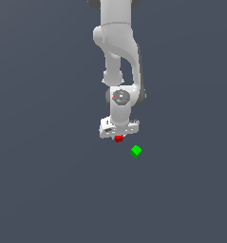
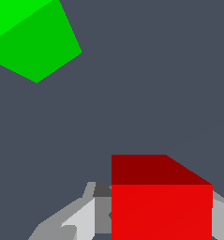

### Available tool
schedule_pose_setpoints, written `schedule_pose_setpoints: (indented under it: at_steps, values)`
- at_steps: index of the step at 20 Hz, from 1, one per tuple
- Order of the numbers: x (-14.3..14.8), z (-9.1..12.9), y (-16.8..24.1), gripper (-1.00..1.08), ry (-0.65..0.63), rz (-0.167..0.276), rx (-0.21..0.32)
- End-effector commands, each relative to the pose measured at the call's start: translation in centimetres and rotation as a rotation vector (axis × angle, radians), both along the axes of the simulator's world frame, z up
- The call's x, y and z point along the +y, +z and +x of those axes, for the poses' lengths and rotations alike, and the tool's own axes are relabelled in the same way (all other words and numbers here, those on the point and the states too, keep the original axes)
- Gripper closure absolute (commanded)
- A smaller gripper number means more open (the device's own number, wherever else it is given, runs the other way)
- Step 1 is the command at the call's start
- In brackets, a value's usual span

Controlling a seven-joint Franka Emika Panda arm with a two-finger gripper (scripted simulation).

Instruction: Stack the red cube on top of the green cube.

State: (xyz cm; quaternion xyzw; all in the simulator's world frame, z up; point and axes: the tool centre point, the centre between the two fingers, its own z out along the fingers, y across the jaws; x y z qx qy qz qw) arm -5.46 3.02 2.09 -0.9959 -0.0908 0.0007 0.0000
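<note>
The red cube sits right under the white gripper of the Panda arm, tucked between its fingers so that only a sliver of red shows below the hand in the exterior view. From the wrist view the same cube fills the near corner, with a grey finger showing on one side and a bit of the other past its far edge, so the jaws look closed around it, though I can't swear from here that the pads are truly pressing on its faces. Whether the cube is lifted off the dark grey floor or resting on it, I cannot tell; there's no shadow to go by. The green cube lies a little apart, toward the exterior view's right and nearer the camera, turned at an angle to the red one, and nothing is touching it. To my eye the grasp is the step in hand, or just finished, and the carrying is yet to come. The next move would need the cube raised clear, brought across above the green one, squared to its turned faces if possible, then lowered gently before the fingers let go, or it may slide off.
</note>
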Motion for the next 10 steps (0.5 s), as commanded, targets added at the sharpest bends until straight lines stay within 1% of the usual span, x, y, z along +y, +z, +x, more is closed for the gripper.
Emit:
schedule_pose_setpoints:
  at_steps: [1,6,10]
  values:
    - [0.0,0.0,0.3,1.08,0.0,0.0,-0.001]
    - [0.0,0.0,2.1,1.08,0.0,0.0,-0.001]
    - [0.0,-0.1,4.5,1.08,0.0,0.0,-0.001]
